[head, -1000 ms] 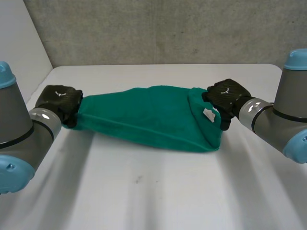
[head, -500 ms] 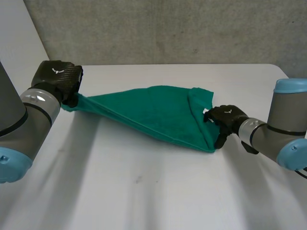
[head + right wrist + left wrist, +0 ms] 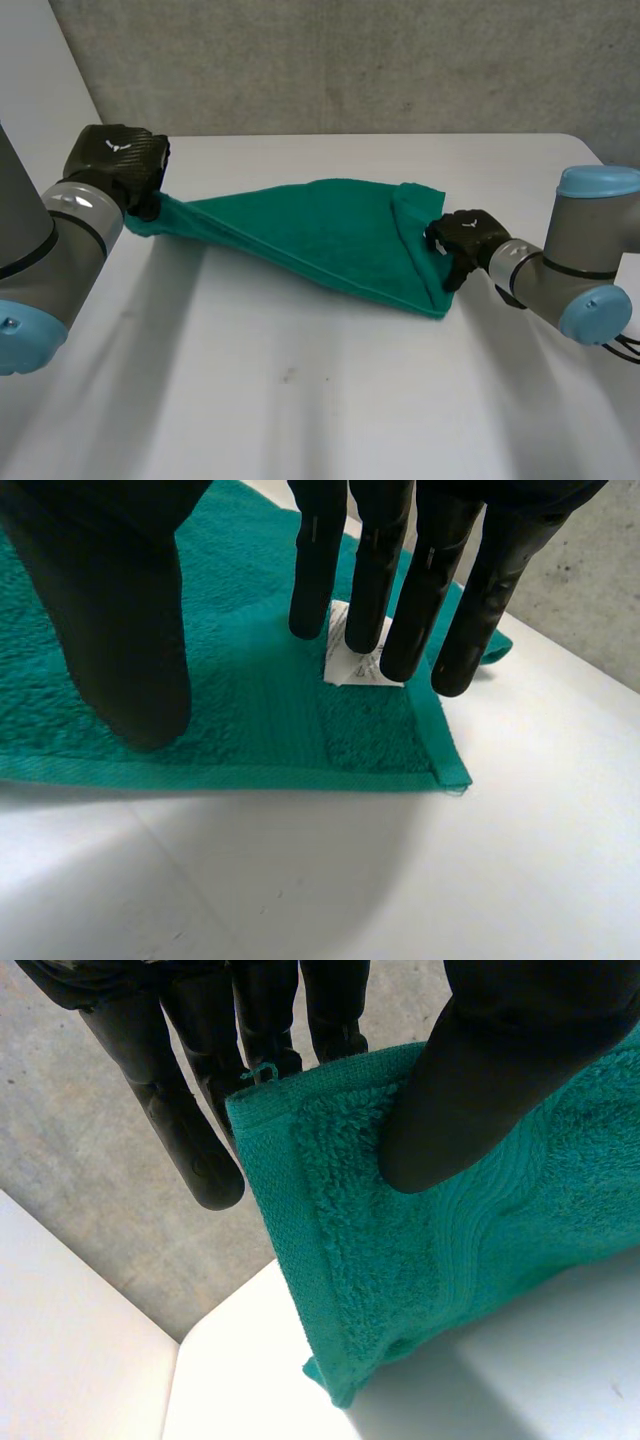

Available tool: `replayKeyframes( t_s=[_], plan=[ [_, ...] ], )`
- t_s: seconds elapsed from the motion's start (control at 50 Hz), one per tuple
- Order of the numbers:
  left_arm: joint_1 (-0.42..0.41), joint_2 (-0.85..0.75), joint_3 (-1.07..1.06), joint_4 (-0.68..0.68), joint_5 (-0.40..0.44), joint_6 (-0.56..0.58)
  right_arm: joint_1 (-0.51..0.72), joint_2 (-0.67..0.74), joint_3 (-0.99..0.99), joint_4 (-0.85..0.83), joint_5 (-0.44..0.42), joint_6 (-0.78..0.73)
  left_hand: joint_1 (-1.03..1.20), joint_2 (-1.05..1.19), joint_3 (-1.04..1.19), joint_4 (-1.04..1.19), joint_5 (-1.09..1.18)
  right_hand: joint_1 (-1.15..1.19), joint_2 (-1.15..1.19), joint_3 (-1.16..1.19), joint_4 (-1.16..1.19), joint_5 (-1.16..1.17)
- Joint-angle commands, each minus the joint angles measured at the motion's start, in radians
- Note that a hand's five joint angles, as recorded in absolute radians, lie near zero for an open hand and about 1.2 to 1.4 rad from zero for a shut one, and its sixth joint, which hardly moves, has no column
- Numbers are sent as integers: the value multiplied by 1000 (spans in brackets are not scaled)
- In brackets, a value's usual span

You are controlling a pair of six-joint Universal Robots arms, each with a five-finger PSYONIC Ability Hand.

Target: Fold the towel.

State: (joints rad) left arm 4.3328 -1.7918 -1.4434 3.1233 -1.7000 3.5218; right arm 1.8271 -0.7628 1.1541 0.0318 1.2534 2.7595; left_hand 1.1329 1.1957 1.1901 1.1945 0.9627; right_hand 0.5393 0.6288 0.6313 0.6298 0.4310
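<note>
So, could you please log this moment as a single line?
task: fold towel | left hand: pinching raised corner | right hand: open, fingers at label | other end: on table

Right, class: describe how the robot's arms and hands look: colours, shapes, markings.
Both the left arm and right arm are thick grey tubes with rounded light-blue caps at the joints and a silvery band at the wrist. The left hand and right hand are black, with a small white mark on the back and long rod-like fingers.
</note>
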Motion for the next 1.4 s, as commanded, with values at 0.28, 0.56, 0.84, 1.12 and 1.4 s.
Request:
replayKeyframes(
  t_s=[0.28, 0.56, 0.84, 1.12, 1.4],
  plan=[
    [5, -1, -2, -2, 0, 0, -3, 60, -80, 7, 6, 3, 263, 201, 206, 202, 259, 857, 767, 765, 767, 791],
    [7, 2, 1, -2, 0, -1, -11, -82, -67, 117, -14, -41, 263, 201, 206, 202, 259, 272, 182, 180, 181, 205],
    [13, 2, 23, 0, -1, -1, -9, -29, 4, 111, -17, -215, 263, 201, 206, 202, 259, -105, -194, -197, -195, -171],
    [13, -5, 24, 0, -1, -1, 0, 7, -5, 51, -17, -215, 263, 201, 206, 202, 259, 45, -45, -47, -46, -22],
    [13, -6, 26, 11, -1, -1, 1, 48, -48, 48, -17, -213, 263, 201, 206, 202, 259, 115, 26, 23, 25, 49]
  ],
)
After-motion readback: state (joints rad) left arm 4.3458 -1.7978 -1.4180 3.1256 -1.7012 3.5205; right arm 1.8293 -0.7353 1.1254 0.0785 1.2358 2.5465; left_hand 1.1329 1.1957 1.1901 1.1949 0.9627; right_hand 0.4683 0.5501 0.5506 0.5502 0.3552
